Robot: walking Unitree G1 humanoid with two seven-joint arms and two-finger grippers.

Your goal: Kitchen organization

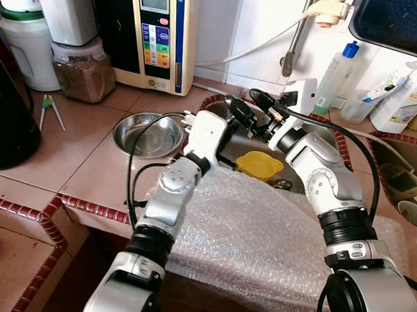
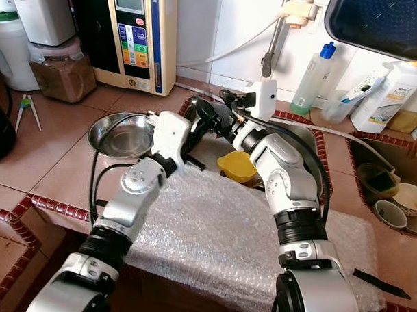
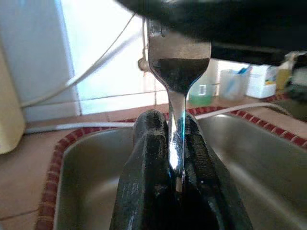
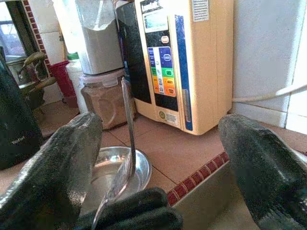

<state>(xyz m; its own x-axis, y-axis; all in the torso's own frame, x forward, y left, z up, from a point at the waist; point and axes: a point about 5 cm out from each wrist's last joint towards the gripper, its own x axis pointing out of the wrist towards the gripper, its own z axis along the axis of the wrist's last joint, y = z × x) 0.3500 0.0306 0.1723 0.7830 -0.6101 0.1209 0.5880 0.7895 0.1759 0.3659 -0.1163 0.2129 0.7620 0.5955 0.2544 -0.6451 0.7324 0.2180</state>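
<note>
Over the sink [image 3: 268, 158], left gripper [image 3: 176, 143] pinches fork [image 3: 176, 76].

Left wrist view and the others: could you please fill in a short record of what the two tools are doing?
left tool: shut on metal utensil, above the sink
right tool: open, facing the left tool
steel bowl: on the counter, left of the sink
yellow cup: in the sink
bubble wrap: over the counter's front edge

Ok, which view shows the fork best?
Left wrist view: the fork stands close up, its handle clamped between the left gripper fingers. Right wrist view shows it edge-on past the open right gripper. Eye views hide it behind the grippers.
</note>
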